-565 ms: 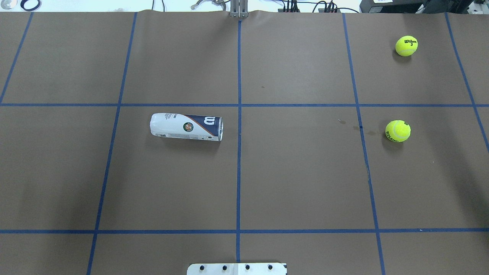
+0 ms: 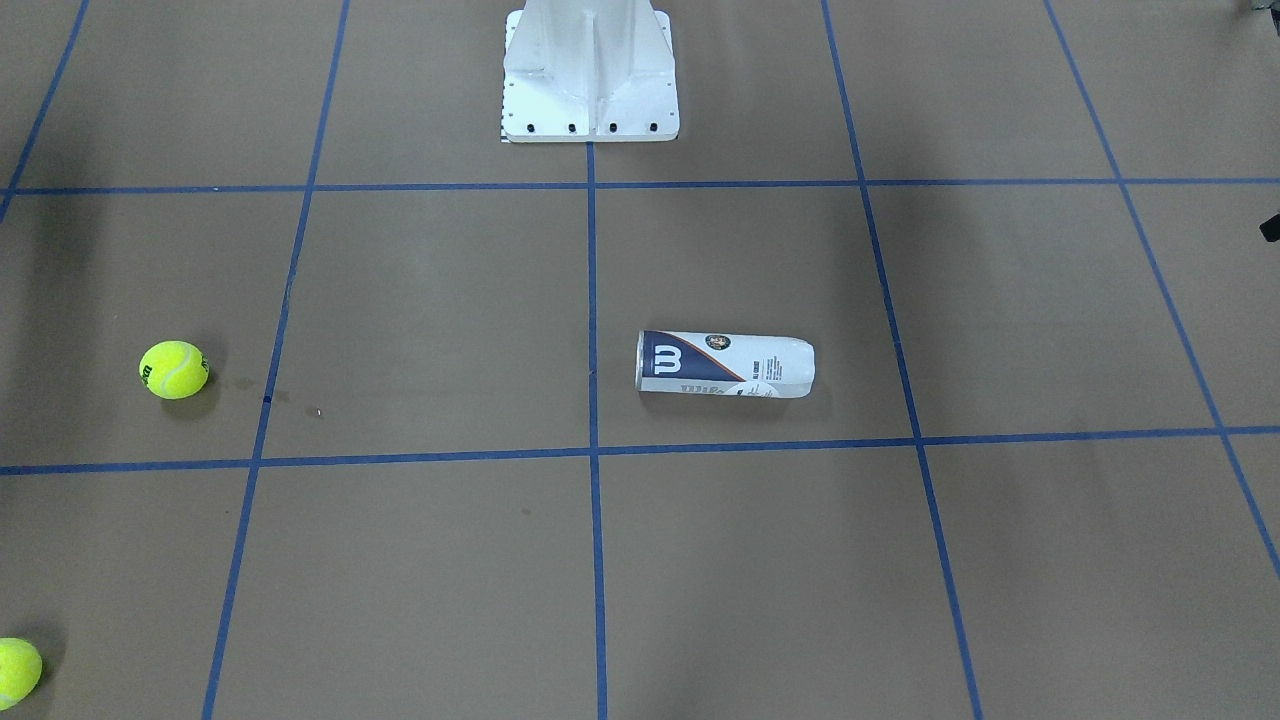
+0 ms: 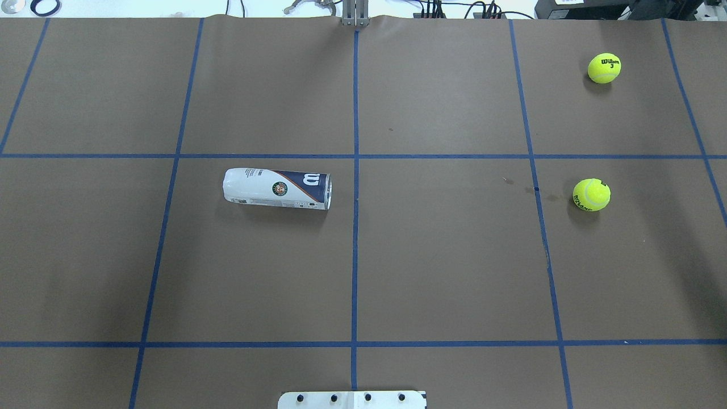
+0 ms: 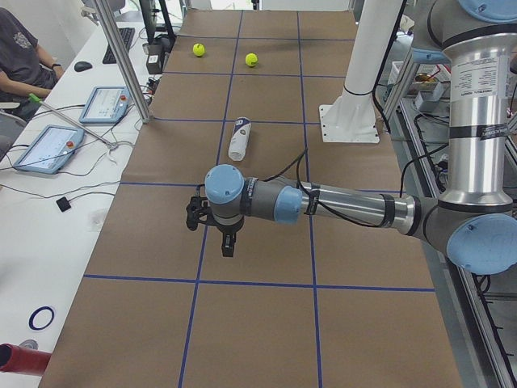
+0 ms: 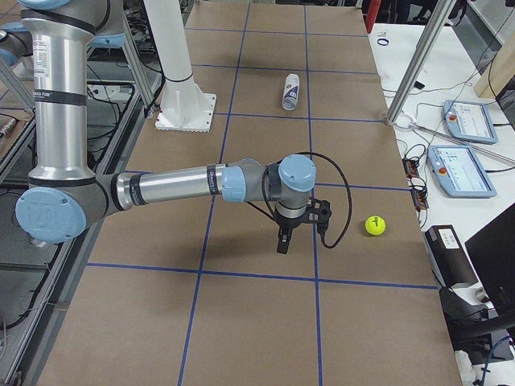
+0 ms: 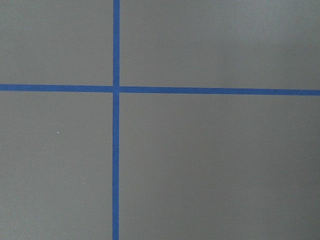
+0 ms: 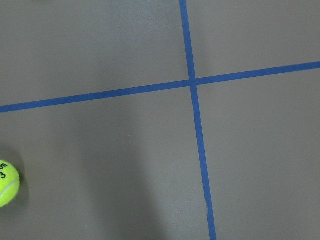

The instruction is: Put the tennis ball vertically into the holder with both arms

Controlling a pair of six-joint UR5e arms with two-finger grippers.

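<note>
Brown papered table (image 3: 454,255). We see the left arm (image 4: 347,206) and right arm (image 5: 177,183) stretched low over it. The left gripper (image 4: 229,246) and right gripper (image 5: 282,244) hover over bare paper; both are empty, but we cannot tell their opening. The holder (image 3: 276,188) lies on its side, well apart from both. The nearer tennis ball (image 3: 591,195) and farther tennis ball (image 3: 604,68) sit on the robot's right.

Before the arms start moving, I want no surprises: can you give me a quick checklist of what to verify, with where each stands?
1. The tennis-ball can upright: not ok, it lies on its side.
2. A ball gripped: not ok, the nearer tennis ball and the Wilson 3 ball both rest on the table.
3. The left pincer clear of the can: ok, it hangs over bare table.
4. The left pincer open: cannot tell, side view only.
5. The right pincer open: cannot tell, side view only.
</note>
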